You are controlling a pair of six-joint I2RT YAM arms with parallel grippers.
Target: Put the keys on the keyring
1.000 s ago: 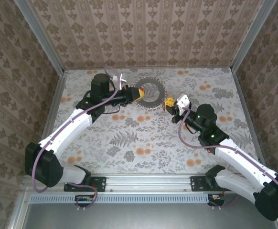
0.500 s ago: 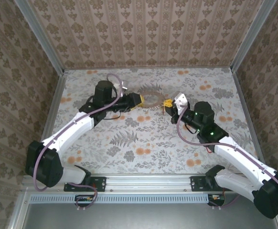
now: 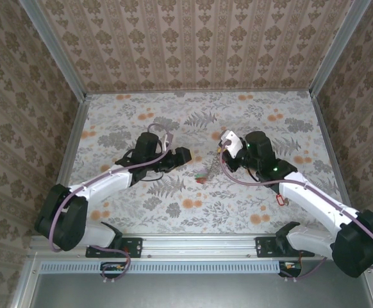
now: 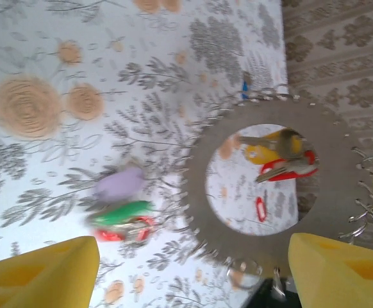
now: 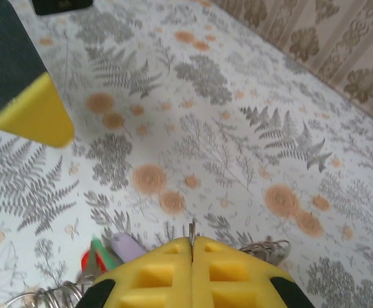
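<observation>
Keyring, large and grey with wire loops along its rim, hangs between the two sets of fingers, above the flowered surface.

The right fingers are pressed together. A thin sliver of metal stands up from the seam between their yellow pads, and coils of the ring's rim show just to either side of them, so they look clamped on the keyring.

The left fingers are wide apart. The ring's lower edge lies in the gap between them, close to one pad. Whether it touches that pad I cannot tell.

Two keys show through the ring's opening, beyond the left fingers, one with a yellow tag and one with a red tag. Whether they are threaded on the ring cannot be told.

A blurred cluster of tags, lilac, green and red, lies outside the ring, ahead of the other left pad. In the right wrist view the same colours sit just beside the right fingers.

A blue tag pokes out at the ring's far rim.

A small red tag lies alone on the surface, well apart from both sets of fingers, close to the right arm.
</observation>
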